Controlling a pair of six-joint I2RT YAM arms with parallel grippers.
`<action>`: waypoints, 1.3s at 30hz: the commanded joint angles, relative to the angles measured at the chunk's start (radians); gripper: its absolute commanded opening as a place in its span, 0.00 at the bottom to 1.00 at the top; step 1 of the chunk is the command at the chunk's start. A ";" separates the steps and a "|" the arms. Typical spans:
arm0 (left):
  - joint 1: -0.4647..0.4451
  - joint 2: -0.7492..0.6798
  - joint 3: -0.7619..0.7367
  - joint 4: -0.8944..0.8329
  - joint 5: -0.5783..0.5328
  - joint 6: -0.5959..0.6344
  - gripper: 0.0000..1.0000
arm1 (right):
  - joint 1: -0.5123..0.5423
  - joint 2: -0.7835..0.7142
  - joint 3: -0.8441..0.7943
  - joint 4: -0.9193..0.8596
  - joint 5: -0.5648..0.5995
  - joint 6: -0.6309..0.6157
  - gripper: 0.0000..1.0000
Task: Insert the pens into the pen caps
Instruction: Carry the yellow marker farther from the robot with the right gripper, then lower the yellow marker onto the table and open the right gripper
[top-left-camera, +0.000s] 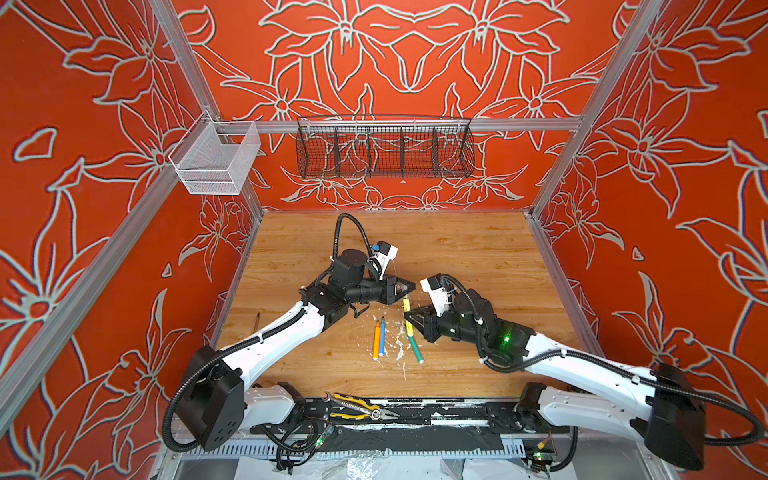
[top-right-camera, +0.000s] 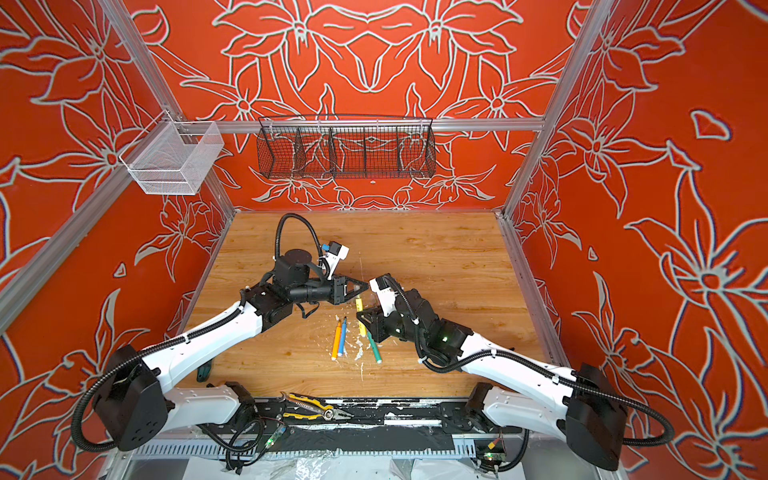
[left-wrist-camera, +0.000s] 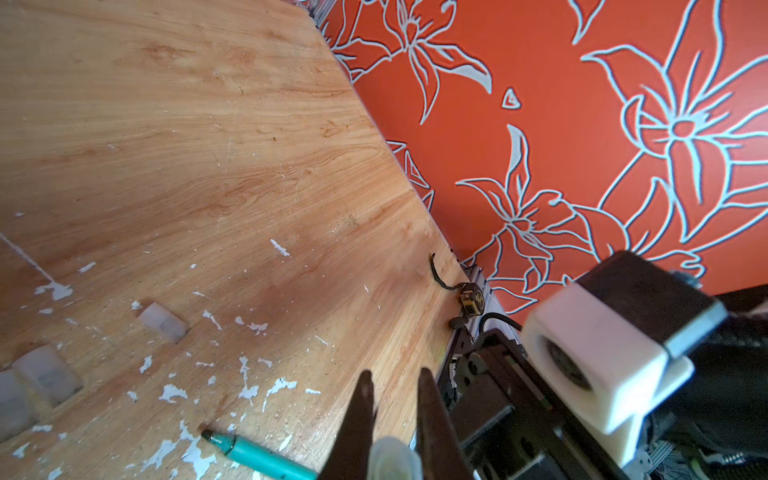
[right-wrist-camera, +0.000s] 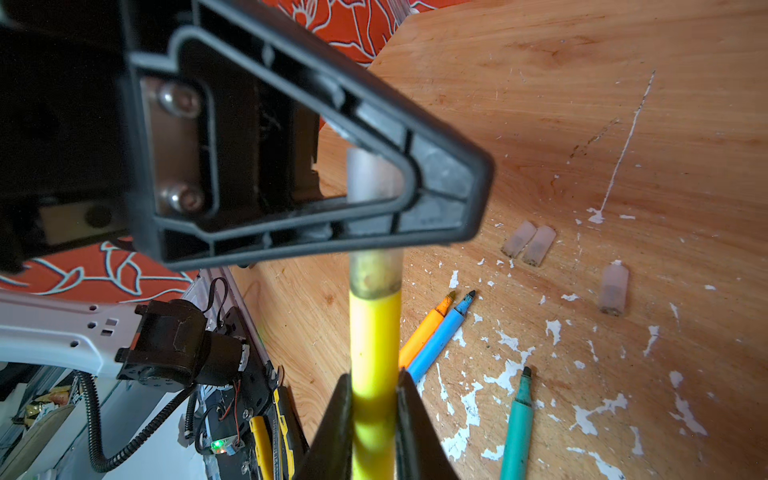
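- While right gripper (right-wrist-camera: 374, 384) clamped yellow pen (right-wrist-camera: 375, 332), left gripper (left-wrist-camera: 395, 372) pinched cap (right-wrist-camera: 375, 268).
- Cap sat over pen tip, above table (right-wrist-camera: 582, 124), between grippers.
- Pen axis ran straight into cap; seating push likely along it.

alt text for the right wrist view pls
The right gripper holds a yellow pen whose tip sits in a clear cap held by the left gripper. Orange, blue and green pens and three loose caps lie on the table.
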 joint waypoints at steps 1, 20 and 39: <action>-0.048 0.005 -0.027 0.009 0.094 0.034 0.00 | 0.001 -0.052 0.045 0.067 0.085 0.003 0.00; 0.130 -0.080 0.215 -0.161 -0.146 0.134 0.97 | -0.163 -0.084 0.160 -0.387 0.188 -0.006 0.00; 0.192 -0.483 0.161 -0.448 -0.375 0.288 0.97 | -0.741 0.757 0.625 -0.755 0.272 -0.392 0.00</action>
